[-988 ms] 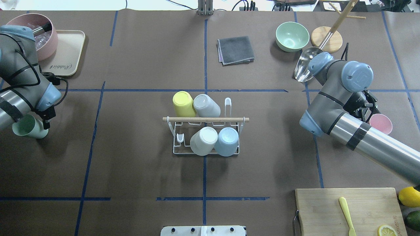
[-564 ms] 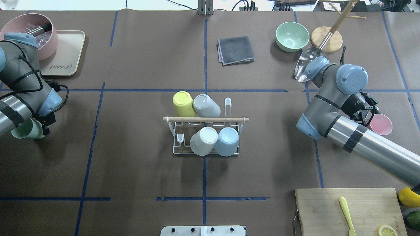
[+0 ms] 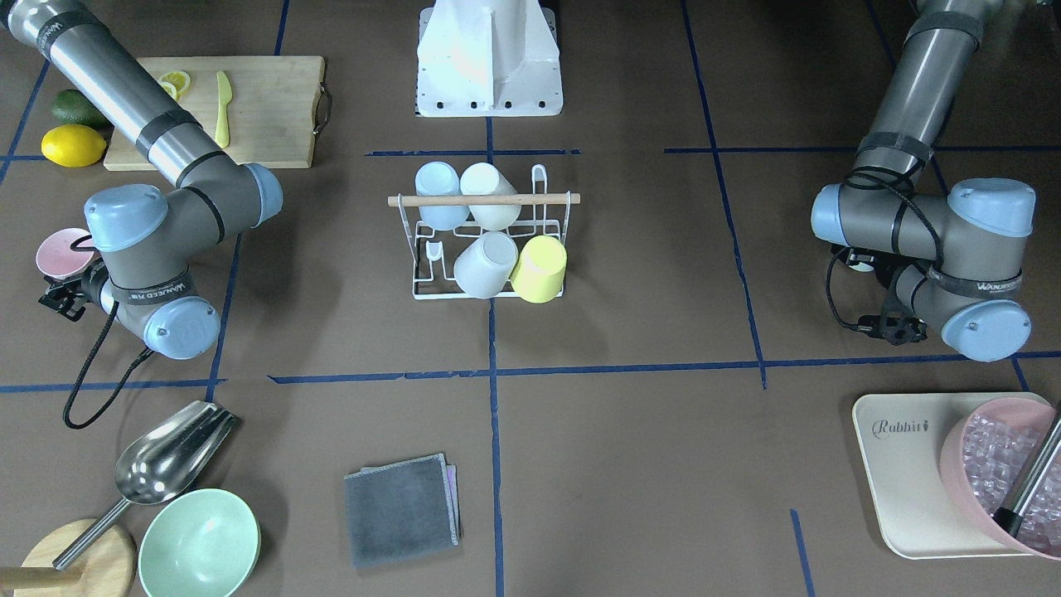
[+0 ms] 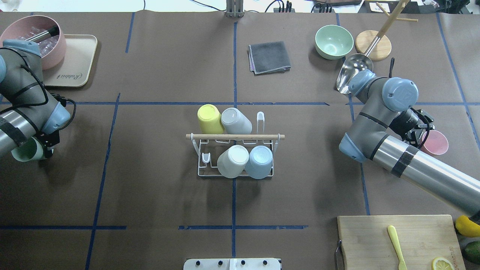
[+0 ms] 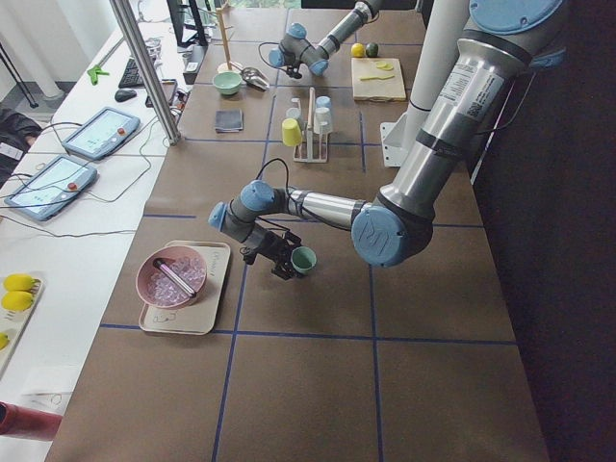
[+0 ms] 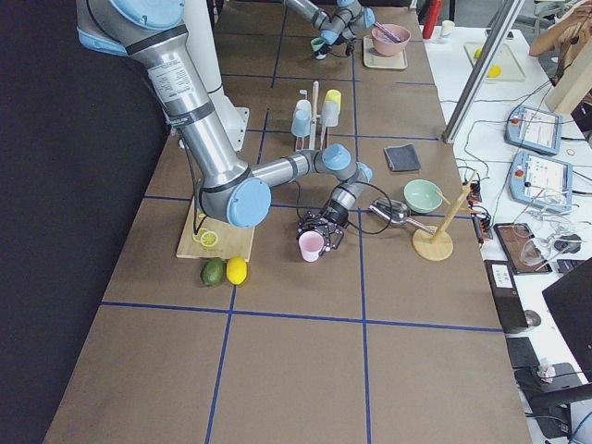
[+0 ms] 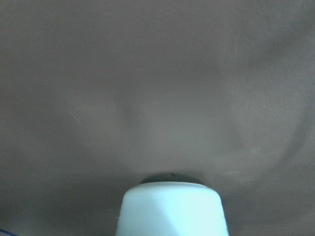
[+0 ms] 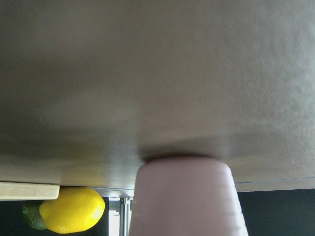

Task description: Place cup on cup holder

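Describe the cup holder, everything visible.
The cup holder is a white wire rack with a light wooden rod across its top, upright at mid-table over a blue tape line. A yellow cup, grey cup, white cup and blue cup sit tilted, mouth-down on it. Two prongs stand bare. Nothing else touches it.

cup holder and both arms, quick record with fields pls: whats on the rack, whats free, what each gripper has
cup holder: centre of the table
cups on it: four
row far from robot: yellow cup, grey cup
row near robot: white cup, blue cup
free spots: far free prong, near free prong
left gripper: green cup at its tips, not yet gripped
right gripper: at the pink cup; fingers hidden, grip unclear
cups off the holder: two
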`<state>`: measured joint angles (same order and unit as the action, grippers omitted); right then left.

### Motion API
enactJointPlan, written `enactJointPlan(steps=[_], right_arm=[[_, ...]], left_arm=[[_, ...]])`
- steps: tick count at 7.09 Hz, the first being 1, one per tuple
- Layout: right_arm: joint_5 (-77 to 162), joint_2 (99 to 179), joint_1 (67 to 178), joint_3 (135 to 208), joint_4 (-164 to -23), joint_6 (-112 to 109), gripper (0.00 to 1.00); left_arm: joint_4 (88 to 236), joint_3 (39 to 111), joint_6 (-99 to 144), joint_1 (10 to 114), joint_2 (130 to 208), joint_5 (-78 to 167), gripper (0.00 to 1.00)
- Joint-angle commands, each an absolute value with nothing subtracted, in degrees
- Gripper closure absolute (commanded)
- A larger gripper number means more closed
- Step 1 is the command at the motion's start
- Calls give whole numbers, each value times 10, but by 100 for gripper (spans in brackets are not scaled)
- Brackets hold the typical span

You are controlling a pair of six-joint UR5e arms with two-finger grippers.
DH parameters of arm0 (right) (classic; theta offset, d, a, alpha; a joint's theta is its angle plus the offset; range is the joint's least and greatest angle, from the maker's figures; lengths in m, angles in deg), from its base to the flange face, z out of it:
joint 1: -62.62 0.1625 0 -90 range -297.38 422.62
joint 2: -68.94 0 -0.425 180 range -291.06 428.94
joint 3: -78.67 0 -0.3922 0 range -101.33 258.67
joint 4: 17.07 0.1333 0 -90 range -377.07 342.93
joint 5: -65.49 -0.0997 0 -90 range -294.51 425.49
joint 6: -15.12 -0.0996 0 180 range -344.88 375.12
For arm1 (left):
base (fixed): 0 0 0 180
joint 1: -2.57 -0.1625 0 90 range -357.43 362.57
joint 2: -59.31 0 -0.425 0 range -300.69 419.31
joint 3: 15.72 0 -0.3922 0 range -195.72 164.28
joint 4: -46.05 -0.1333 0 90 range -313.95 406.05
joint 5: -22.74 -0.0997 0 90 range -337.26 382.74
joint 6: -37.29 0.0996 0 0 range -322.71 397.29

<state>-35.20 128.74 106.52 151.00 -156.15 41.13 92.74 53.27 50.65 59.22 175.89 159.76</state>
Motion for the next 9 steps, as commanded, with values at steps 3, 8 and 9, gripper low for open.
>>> enactJointPlan(steps=[3,8,9], right_arm=[[-348,1289,1063,1510,-1563,414,50],[-348,1278,1090,1614,-1548,414,98],[-355,1283,1120,1676,-1511,415,95]], left_arm=[[869,616,507,596,1758,1598,98],[915,798,543,625,1751,1598,98],[989,800,536,628,1753,1598,98]])
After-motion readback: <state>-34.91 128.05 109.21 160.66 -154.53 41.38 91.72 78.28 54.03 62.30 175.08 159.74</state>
